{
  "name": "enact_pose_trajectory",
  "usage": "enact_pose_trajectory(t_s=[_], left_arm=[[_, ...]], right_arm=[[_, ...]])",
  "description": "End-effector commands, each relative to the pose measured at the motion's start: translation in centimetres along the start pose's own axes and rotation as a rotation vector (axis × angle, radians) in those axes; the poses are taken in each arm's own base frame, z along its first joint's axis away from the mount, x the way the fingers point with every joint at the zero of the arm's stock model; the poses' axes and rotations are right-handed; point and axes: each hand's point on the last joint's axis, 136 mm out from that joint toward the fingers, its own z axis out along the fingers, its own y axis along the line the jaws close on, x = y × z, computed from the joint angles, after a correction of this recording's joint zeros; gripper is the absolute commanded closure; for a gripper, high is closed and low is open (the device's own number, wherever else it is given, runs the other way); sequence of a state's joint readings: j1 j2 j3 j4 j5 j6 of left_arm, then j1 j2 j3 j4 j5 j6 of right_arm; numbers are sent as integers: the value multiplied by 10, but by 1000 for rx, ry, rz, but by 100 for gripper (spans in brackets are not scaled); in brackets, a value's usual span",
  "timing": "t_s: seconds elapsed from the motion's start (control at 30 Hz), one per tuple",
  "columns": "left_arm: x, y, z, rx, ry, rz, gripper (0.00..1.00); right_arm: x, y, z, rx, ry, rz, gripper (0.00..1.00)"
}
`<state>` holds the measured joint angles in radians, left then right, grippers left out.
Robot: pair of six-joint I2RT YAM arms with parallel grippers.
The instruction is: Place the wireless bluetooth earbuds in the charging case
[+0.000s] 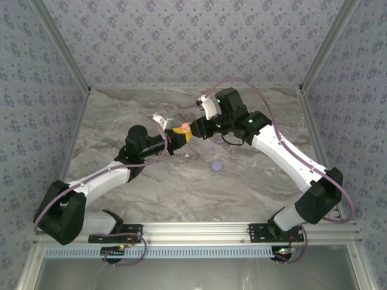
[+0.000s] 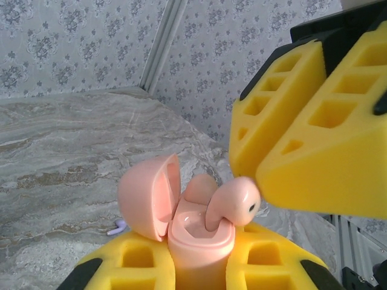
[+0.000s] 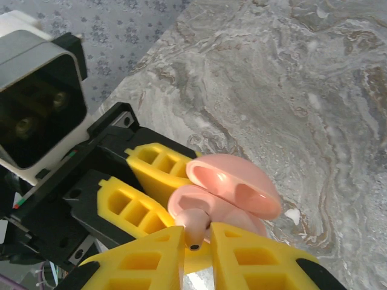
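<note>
Case (image 2: 199,232): smooth pink plastic w/ slight gloss. Earbud (image 2: 236,199) just above case: same, glossier. Yellow fingers (image 2: 314,121) round case: matt plastic. Table (image 2: 60,151) under case: marble-look, smooth.

Mid-surface the left tool (image 1: 181,136) and right tool (image 1: 195,128) meet nose to nose at the charging case (image 2: 199,238). Its raised lid (image 2: 148,196) walls one side, and an earbud (image 2: 233,202) plugs its mouth. A purple disc (image 1: 216,164) lies nearby; the surface (image 1: 121,115) lies open on both flanks.

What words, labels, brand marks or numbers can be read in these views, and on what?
None can be read. The open salmon-pink plastic charging case, the pale pink earbud, the yellow foam fingers and the grey camera housing show no print; the wallpaper carries a floral pattern, no text.
</note>
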<state>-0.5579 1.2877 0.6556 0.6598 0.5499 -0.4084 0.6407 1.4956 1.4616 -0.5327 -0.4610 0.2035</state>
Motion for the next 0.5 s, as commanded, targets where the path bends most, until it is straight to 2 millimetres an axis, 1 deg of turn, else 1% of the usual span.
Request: enact_pose_trajectory(t_s=[0.0,0.17,0.33,0.47], left_arm=[[-26,-19,-2,50,-64,52,93],[-27,-21,-2,65,-61,57,93],[-25,-23,-1,71,-51,62,93],[-24,-21,-1,63,-50,60,93]], right_arm=[[-4,12,2,-37,11,-33,79],[-4,14,7,-45,21,-36,78],[-8,16,11,-53,19,-38,78],[-13,16,9,-39,3,-38,75]])
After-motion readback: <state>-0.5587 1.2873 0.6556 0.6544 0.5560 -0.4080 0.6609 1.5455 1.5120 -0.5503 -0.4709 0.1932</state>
